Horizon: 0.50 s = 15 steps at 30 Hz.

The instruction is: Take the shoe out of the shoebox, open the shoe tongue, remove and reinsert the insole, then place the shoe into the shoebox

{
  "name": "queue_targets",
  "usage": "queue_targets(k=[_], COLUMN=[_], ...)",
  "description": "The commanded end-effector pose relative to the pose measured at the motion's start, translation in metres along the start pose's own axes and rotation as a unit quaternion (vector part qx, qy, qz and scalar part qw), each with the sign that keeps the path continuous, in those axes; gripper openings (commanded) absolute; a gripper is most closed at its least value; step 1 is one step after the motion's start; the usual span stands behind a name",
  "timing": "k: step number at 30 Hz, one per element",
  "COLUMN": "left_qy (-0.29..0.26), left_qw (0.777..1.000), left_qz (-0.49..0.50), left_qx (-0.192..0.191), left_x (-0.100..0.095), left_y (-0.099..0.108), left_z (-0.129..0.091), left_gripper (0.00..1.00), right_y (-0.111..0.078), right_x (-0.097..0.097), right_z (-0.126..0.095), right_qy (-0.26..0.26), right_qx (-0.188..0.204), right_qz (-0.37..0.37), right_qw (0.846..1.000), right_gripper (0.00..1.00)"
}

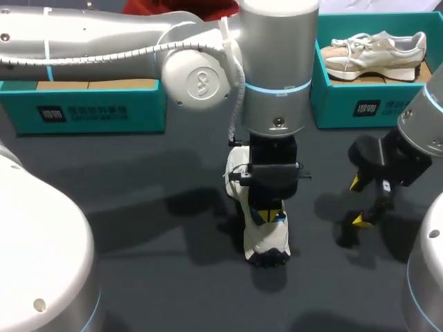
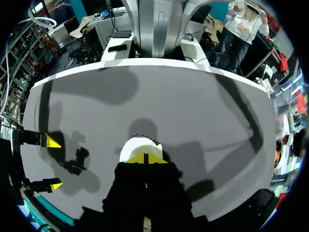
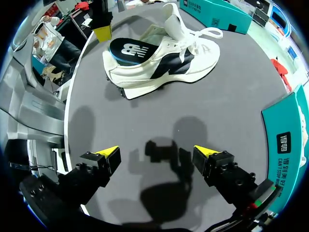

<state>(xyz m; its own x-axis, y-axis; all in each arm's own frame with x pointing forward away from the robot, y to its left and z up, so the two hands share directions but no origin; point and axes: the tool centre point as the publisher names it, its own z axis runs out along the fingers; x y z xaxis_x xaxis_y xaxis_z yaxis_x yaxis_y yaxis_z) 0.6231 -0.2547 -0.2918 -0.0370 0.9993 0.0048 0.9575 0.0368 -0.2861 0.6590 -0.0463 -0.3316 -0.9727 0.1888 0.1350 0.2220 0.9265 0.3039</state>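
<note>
Currently the shoe (image 1: pixel 266 243) (image 3: pixel 164 63) (image 2: pixel 137 145) stands upright on its sole in the middle of the surface (image 1: pixel 138 180), out of both boxes, heel toward my near edge and toe toward the far edge. Its tongue (image 3: pixel 171 20) is pulled up and the laces (image 3: pixel 208 34) hang loose. The black insole (image 3: pixel 130 49) sits partly out of the shoe, its heel end raised above the collar. My left end effector (image 1: pixel 273 211) (image 2: pixel 145 158) (image 3: pixel 102 29) points straight down over the heel, its yellow tips pressed together above that raised end of the insole. My right end effector (image 1: pixel 358 202) (image 3: pixel 157 152) hangs above bare surface to the right of the shoe, well apart from it, fingers spread wide with nothing between them. Along the far edge stand two teal boxes: the left box (image 1: pixel 90 111) near the far left corner, and the right box (image 1: pixel 346 104) near the far right corner, with a second shoe (image 1: pixel 374 52) lying in it.
</note>
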Motion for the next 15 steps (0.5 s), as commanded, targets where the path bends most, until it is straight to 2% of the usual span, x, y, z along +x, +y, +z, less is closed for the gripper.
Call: queue_targets(k=[1, 9, 15], left_qy=[0.003, 0.006, 0.002], left_qw=[1.0, 1.0, 0.999], left_qz=[-0.003, -0.019, -0.031], left_qx=[0.001, 0.006, 0.005], left_x=[-0.004, -0.003, 0.0], left_y=[0.003, 0.014, 0.02], left_z=[0.012, 0.026, 0.025], left_gripper=[0.0, 0.0, 0.0], right_y=[0.0, 0.0, 0.0], right_x=[0.002, 0.002, 0.002], right_z=[0.0, 0.0, 0.0], right_qy=[-0.002, -0.002, -0.002], right_qx=[0.0, 0.0, 0.0], right_qz=[0.0, 0.0, 0.0], right_qw=[1.0, 1.0, 1.0], right_gripper=[1.0, 1.0, 1.0])
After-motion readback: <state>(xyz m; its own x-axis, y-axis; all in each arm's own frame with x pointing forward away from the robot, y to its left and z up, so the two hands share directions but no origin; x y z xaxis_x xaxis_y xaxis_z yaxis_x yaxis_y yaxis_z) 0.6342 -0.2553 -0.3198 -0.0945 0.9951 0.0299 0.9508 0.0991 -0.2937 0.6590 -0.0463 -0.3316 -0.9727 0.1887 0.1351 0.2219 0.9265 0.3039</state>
